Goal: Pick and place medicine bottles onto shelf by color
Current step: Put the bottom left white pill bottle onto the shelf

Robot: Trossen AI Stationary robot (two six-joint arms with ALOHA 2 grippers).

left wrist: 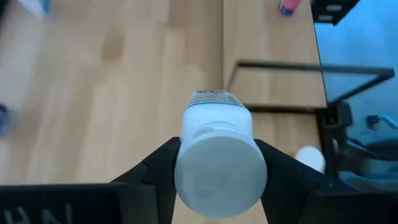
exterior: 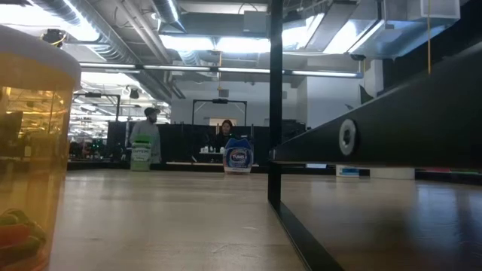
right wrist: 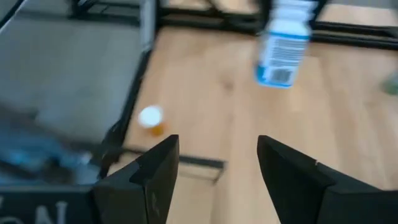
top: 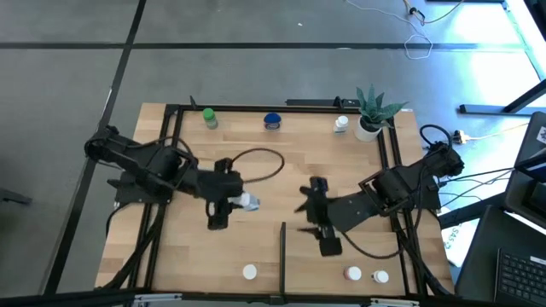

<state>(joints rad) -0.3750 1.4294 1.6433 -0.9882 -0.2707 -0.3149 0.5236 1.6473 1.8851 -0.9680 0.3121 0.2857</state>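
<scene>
Bottle [left wrist: 219,158], cap toward my wrist, slants base-down in my clamped left gripper [left wrist: 217,180] above bare shelf [top: 256,183]; right gripper [right wrist: 219,163] spread, empty.

shelf [top: 281,183]: light wood planks, matt, visible grain
divider bar [top: 282,247]: thin black metal, smooth
white bottle [left wrist: 219,152]: smooth plastic, slightly glossy cap, paper label
left gripper [left wrist: 217,180]: fingers of black matt plastic
right gripper [right wrist: 217,168]: same dark matt finish
orange bottle [exterior: 30,150]: translucent amber plastic, glossy
floor [top: 68,77]: grey, smooth concrete look
</scene>
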